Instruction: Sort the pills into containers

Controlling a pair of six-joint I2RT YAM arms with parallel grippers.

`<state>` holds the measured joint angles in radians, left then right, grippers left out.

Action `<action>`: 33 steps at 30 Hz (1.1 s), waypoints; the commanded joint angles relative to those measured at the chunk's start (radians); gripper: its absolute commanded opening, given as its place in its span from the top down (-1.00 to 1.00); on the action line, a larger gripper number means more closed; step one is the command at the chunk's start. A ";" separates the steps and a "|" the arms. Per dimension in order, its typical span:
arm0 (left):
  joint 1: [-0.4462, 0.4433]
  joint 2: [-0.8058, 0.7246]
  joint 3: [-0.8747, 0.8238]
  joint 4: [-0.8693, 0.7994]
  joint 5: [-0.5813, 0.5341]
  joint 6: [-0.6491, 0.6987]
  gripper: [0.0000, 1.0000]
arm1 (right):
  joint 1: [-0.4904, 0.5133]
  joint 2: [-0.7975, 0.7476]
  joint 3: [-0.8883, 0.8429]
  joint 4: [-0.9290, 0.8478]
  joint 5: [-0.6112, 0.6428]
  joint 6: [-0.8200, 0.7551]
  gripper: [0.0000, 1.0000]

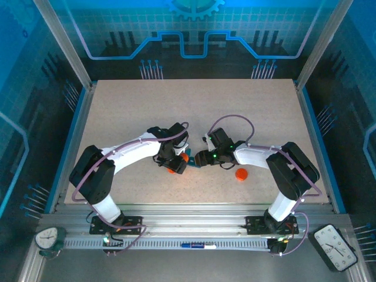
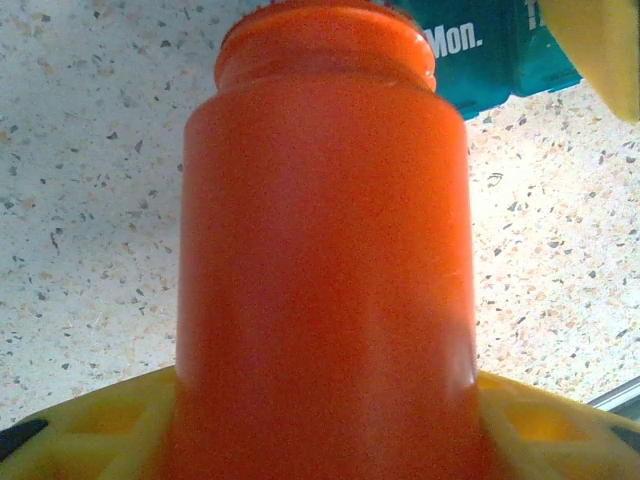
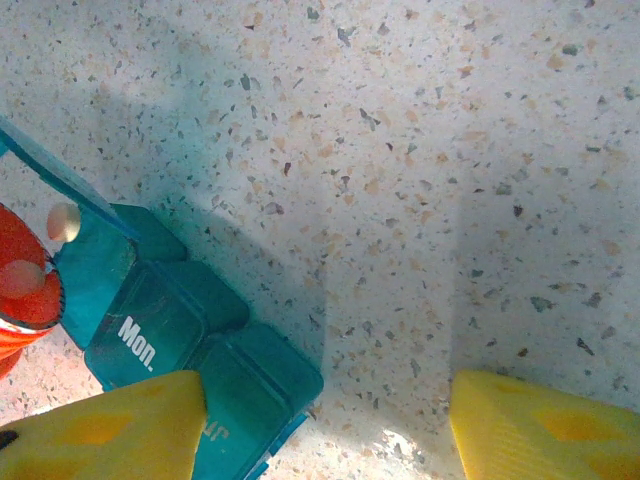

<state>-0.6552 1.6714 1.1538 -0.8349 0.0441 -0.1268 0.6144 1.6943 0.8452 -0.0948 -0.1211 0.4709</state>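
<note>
My left gripper (image 1: 172,158) (image 2: 325,430) is shut on the orange bottle (image 2: 325,230) (image 1: 175,168), which lies tipped with its open mouth toward the dark-teal containers (image 3: 165,335) (image 2: 480,50) (image 1: 189,163). One lid (image 3: 55,180) of the strip stands up. A white pill (image 3: 64,222) sits at the bottle's mouth (image 3: 22,290), over the open compartment, and another pill shows just inside the mouth. My right gripper (image 3: 325,430) (image 1: 202,157) is open; its left finger (image 3: 105,430) lies over the end of the strip, and its right finger stands over bare table.
The orange cap (image 1: 241,174) lies on the table to the right of my right gripper. Both arms meet near the table's middle front. Metal rails and blue panels border the speckled table (image 1: 194,111), which has free room behind the grippers.
</note>
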 commanded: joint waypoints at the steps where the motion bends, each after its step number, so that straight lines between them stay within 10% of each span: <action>1: 0.008 0.014 0.035 -0.039 0.004 0.025 1.00 | 0.014 0.047 -0.038 -0.049 0.008 0.008 -0.33; 33: 0.009 0.059 0.095 -0.096 0.035 0.050 1.00 | 0.013 0.052 -0.041 -0.044 0.005 0.012 -0.33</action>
<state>-0.6514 1.7172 1.2125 -0.8875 0.0601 -0.0978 0.6144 1.6943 0.8452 -0.0940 -0.1211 0.4713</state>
